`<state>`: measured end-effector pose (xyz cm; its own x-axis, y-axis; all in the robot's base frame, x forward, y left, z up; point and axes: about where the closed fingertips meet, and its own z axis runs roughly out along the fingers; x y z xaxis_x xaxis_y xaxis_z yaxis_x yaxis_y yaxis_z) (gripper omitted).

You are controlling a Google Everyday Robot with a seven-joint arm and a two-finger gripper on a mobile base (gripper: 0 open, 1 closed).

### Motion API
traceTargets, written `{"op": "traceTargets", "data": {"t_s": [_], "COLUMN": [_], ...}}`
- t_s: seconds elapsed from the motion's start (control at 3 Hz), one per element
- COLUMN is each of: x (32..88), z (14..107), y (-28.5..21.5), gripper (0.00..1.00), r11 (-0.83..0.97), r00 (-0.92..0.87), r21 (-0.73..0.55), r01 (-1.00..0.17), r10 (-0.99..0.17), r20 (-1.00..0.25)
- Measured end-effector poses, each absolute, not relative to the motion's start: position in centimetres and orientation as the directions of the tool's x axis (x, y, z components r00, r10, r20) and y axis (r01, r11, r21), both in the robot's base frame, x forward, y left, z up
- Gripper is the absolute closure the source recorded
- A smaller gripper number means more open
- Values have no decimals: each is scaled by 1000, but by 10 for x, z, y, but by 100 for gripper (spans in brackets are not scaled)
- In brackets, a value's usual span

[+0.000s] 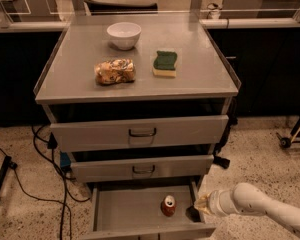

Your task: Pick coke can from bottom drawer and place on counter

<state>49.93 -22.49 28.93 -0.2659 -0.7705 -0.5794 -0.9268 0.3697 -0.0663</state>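
Your coke can (168,205) stands upright on the floor of the bottom drawer (125,211), which is pulled out below the front edge of the counter (200,79). The can sits right of the drawer's middle, toward the side under the counter's front right corner. Your gripper (199,207) is low at the drawer's right wall, just beside the can but apart from it, with the pale arm (260,206) reaching in from the right. You cannot tell from here how far the gripper is open, and it has hold of nothing that you can see. Up on the counter, a white bowl (124,35) sits near the back edge, left of centre. A green and yellow sponge (165,64) lies right of centre, and a crinkled snack bag (115,71) lies left of it, nearer the front edge.
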Motion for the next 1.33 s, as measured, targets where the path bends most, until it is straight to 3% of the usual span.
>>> {"op": "traceTargets", "data": {"t_s": [0.33,1.33], "x": [504,520], "z": [270,239], "y": [-214,-182], "gripper": [84,13], "r11": [354,313], "r00": [-252,-213], "r21": [-53,-38], "r01": [-934,-949], "r10": [-756,-727], "r20": [-604,-652]}}
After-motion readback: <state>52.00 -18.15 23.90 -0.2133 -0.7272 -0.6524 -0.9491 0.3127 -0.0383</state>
